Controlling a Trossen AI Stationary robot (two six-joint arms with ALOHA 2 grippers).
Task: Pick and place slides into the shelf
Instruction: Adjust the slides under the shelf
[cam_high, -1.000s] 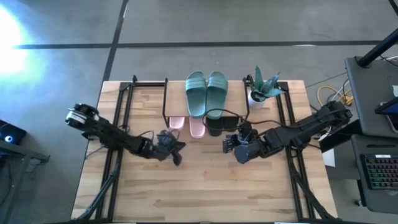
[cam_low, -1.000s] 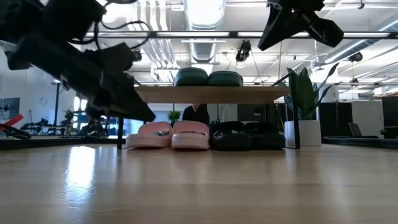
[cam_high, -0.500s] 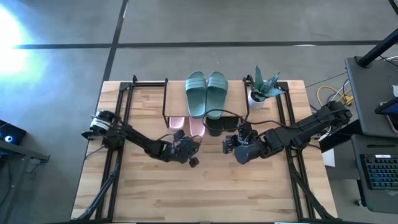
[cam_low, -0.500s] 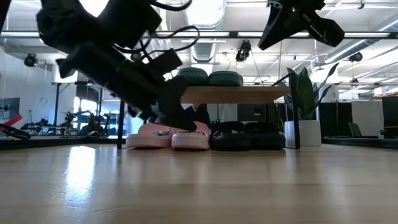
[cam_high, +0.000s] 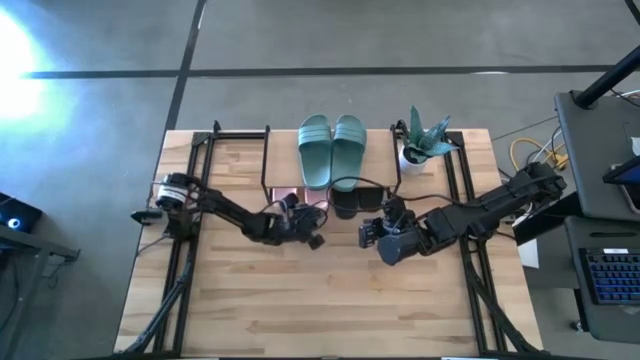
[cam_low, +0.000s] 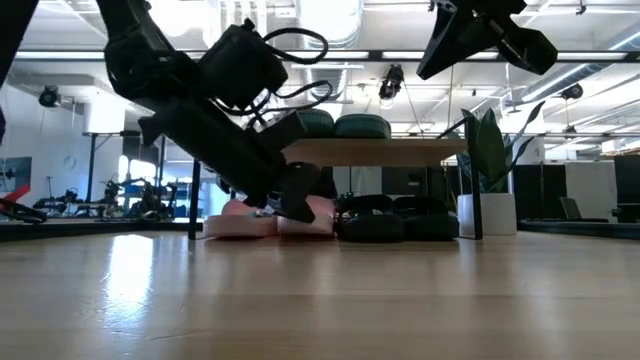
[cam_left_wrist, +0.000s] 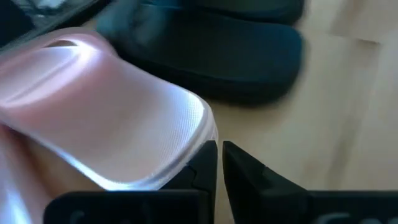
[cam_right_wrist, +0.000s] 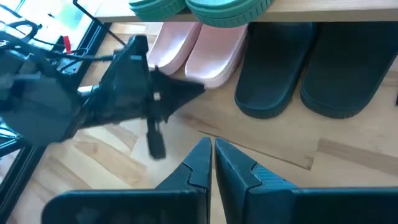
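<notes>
The teal pair (cam_high: 332, 150) lies on the shelf's top board (cam_low: 400, 151). The pink pair (cam_right_wrist: 202, 53) and the black pair (cam_right_wrist: 308, 68) stand side by side on the table under the board. My left gripper (cam_left_wrist: 219, 163) is shut and low at the heel of the right-hand pink slide (cam_left_wrist: 112, 112); it also shows in the high view (cam_high: 315, 225) and the low view (cam_low: 298, 207). My right gripper (cam_right_wrist: 212, 154) is shut and hovers above the table in front of the black pair (cam_high: 358, 198), touching nothing. My left gripper meets the right-hand pink slide at its heel rim (cam_left_wrist: 200, 134); its shut fingers (cam_left_wrist: 205, 163) lie against that rim. They come low and slanting from the table's near-left side. The slide lies flat on the table, toe under the shelf.
A potted plant (cam_high: 422, 140) stands at the shelf's right end. Black metal frames (cam_high: 195, 200) run along both sides of the table. The near half of the tabletop (cam_high: 330, 300) is bare wood. Desks and cables lie beyond the table's right edge.
My left gripper has swept toward the table's right and far edge, dropping low, from the open tabletop up to the pink pair's heels.
</notes>
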